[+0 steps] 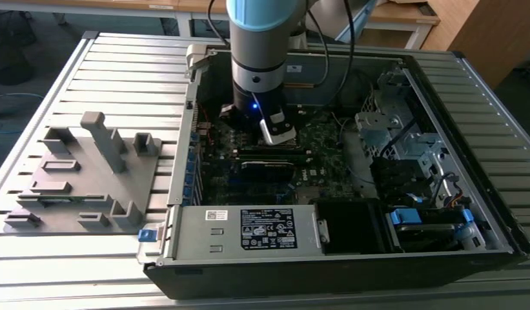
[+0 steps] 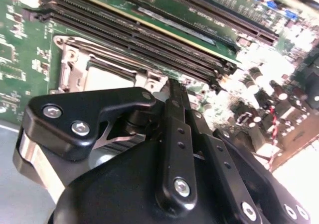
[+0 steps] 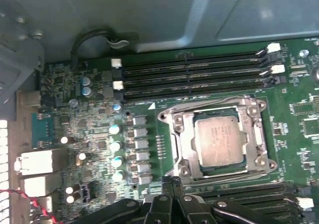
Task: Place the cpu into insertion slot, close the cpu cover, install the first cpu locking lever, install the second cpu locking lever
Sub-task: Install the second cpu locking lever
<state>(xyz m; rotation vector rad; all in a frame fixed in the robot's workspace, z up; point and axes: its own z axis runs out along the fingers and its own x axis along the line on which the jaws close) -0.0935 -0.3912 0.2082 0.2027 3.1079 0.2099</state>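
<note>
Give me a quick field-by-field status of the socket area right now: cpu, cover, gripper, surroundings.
cpu: seated flat in the insertion slot, silver top showing in the first wrist view
cpu cover: metal frame lies around the chip, down over the socket
gripper: fingers together, holding nothing, tips just beside the socket's edge
memory slots: long black rows on the far side of the socket
arm: reaching down into the open computer case in the exterior view

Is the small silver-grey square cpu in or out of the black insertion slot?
In. In the first wrist view the small silver-grey square cpu lies flat inside the black insertion slot, with the silver metal cover frame around it.
</note>
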